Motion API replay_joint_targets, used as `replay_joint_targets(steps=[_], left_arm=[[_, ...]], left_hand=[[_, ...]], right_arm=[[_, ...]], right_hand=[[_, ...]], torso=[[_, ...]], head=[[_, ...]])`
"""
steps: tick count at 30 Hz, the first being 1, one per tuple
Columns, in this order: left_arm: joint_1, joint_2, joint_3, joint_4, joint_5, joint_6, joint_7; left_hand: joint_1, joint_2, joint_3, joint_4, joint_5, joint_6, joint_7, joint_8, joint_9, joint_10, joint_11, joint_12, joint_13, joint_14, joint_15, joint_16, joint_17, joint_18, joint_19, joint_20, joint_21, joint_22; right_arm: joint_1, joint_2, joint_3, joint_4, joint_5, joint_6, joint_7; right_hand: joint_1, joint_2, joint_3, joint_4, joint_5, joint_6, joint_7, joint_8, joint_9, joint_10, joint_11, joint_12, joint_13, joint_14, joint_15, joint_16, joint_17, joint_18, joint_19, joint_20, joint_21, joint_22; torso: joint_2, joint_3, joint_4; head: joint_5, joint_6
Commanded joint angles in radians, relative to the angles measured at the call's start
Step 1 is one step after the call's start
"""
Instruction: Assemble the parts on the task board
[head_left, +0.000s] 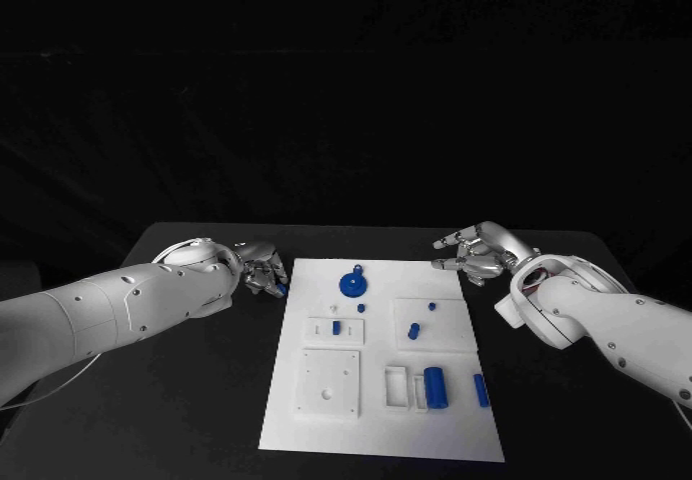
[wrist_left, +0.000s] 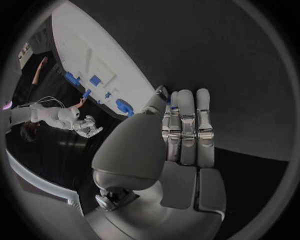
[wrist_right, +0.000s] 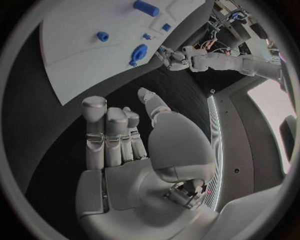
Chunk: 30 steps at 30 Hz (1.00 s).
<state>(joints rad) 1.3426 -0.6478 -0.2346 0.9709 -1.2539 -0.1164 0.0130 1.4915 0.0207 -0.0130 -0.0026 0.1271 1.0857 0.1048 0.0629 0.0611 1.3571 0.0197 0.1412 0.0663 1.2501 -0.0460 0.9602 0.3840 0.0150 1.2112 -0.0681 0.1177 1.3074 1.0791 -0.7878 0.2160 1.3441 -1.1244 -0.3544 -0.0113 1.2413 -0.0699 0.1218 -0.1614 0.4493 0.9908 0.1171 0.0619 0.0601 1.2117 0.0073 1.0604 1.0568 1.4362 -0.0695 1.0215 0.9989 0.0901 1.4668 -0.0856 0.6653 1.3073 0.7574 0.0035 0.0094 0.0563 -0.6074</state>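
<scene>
The white task board (head_left: 382, 420) lies in the middle of the black table. On it are a blue disc with a stem (head_left: 352, 284), small blue pegs (head_left: 413, 330) and a blue cylinder (head_left: 434, 388) in a slot. My left hand (head_left: 260, 268) rests just off the board's far left edge. Its thumb presses a small blue part (wrist_left: 167, 103) against its straight fingers (wrist_left: 187, 125). My right hand (head_left: 483, 250) floats beyond the board's far right corner, fingers together and palm (wrist_right: 125, 150) bare. The right wrist view also shows the disc (wrist_right: 139, 51).
White raised blocks (head_left: 330, 380) with holes and slots stand on the board's near half. Another blue cylinder (head_left: 480, 390) lies by the board's right edge. Bare black table (head_left: 173, 400) stretches to both sides of the board.
</scene>
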Motion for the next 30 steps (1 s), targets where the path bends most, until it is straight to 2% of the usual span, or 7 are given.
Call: replay_joint_targets(steps=[1,5,7,11,18,24,30], left_arm=[[-0.008,0.001,-0.005,-0.002,-0.001,0.048,-0.016],[-0.008,0.000,-0.005,-0.002,-0.001,0.039,-0.002],[-0.008,-0.001,-0.005,-0.002,0.000,0.029,0.010],[-0.008,-0.004,-0.005,0.001,0.010,0.002,0.034],[-0.008,-0.015,-0.004,0.012,0.037,-0.051,0.067],[-0.008,-0.024,-0.003,0.022,0.077,-0.075,0.081],[-0.007,-0.035,0.005,0.049,0.141,-0.114,0.099]], left_hand=[[0.008,0.014,0.004,-0.001,0.002,0.020,-0.005,0.001,0.002,-0.004,-0.005,0.006,0.001,-0.009,-0.002,0.005,0.002,0.004,-0.005,-0.002,0.006,0.022],[0.015,0.028,0.014,-0.006,-0.002,0.064,-0.018,0.003,0.003,0.001,-0.009,0.012,0.002,-0.009,-0.009,0.006,0.002,0.003,-0.006,-0.006,0.009,0.023],[0.022,0.045,0.029,-0.011,-0.017,0.115,-0.031,0.014,0.008,0.013,-0.014,0.017,0.002,-0.011,-0.015,0.005,0.001,0.000,-0.009,-0.009,0.012,0.024],[0.010,0.054,0.051,-0.023,-0.022,0.177,-0.048,0.009,0.016,0.075,-0.026,0.027,0.000,-0.006,-0.022,0.003,-0.002,-0.005,-0.009,-0.018,0.023,0.024],[-0.027,0.036,0.105,-0.042,-0.014,0.201,-0.055,0.002,0.022,0.122,-0.033,0.011,0.003,-0.003,-0.026,-0.005,-0.007,-0.009,-0.018,-0.025,0.045,0.023],[-0.042,0.023,0.134,-0.049,-0.002,0.204,-0.057,0.003,0.030,0.128,-0.035,0.012,0.005,0.001,-0.027,-0.005,-0.006,-0.009,-0.020,-0.026,0.055,0.023],[-0.049,0.019,0.147,-0.051,0.004,0.205,-0.058,0.003,0.036,0.132,-0.037,0.018,0.007,0.006,-0.028,0.001,-0.002,-0.008,-0.018,-0.027,0.067,0.023]], right_arm=[[-0.001,0.000,0.000,0.002,-0.010,0.010,0.011],[-0.001,-0.001,0.000,0.002,-0.010,0.010,0.011],[-0.001,-0.001,0.000,0.002,-0.010,0.010,0.011],[-0.001,-0.002,0.000,0.002,-0.010,0.010,0.011],[-0.001,-0.001,0.000,0.002,-0.010,0.009,0.012],[-0.001,0.000,0.000,0.005,-0.010,0.009,0.012],[-0.001,0.002,0.000,0.022,-0.008,0.007,0.003]], right_hand=[[-0.010,0.002,0.000,0.000,0.004,0.007,-0.001,-0.001,0.001,0.001,-0.004,0.004,0.002,0.005,0.001,-0.001,0.001,0.012,0.032,-0.001,0.006,0.078],[-0.011,0.002,0.001,0.001,0.003,0.013,-0.002,0.000,0.002,0.001,-0.004,0.004,0.001,0.005,0.001,-0.001,0.000,0.012,0.032,-0.001,0.005,0.078],[-0.012,0.003,0.001,0.002,0.004,0.017,-0.002,0.000,0.002,0.001,-0.004,0.004,0.001,0.005,0.001,-0.002,0.000,0.012,0.031,-0.001,0.004,0.078],[-0.012,0.003,0.001,0.002,0.004,0.017,-0.002,0.000,0.002,0.001,-0.004,0.004,0.001,0.005,0.001,-0.002,0.000,0.012,0.031,-0.001,0.004,0.078],[-0.013,0.003,0.002,0.004,0.003,0.021,-0.002,0.000,0.002,0.000,-0.004,0.003,0.000,0.004,0.000,-0.003,-0.001,0.012,0.031,-0.001,0.002,0.077],[-0.014,0.003,0.002,0.006,0.003,0.021,-0.002,0.000,0.002,0.000,-0.004,0.003,0.001,0.005,0.000,-0.002,-0.001,0.012,0.031,-0.001,0.003,0.078],[-0.021,0.006,0.002,0.012,0.004,0.025,-0.003,0.000,0.002,0.002,-0.005,0.005,0.002,0.005,0.000,-0.002,0.000,0.011,0.032,-0.001,0.004,0.078]], torso=[[0.000,0.0005,0.0004],[0.000,0.0005,0.0006],[0.000,0.0003,0.0008],[0.000,0.0002,0.0010],[-0.001,-0.0004,0.0005],[-0.001,0.0001,0.0017],[-0.002,0.0005,0.0018]], head=[[-0.001,0.000],[-0.002,-0.001],[-0.002,-0.001],[-0.002,0.000],[-0.002,0.002],[-0.002,0.005],[-0.002,0.010]])
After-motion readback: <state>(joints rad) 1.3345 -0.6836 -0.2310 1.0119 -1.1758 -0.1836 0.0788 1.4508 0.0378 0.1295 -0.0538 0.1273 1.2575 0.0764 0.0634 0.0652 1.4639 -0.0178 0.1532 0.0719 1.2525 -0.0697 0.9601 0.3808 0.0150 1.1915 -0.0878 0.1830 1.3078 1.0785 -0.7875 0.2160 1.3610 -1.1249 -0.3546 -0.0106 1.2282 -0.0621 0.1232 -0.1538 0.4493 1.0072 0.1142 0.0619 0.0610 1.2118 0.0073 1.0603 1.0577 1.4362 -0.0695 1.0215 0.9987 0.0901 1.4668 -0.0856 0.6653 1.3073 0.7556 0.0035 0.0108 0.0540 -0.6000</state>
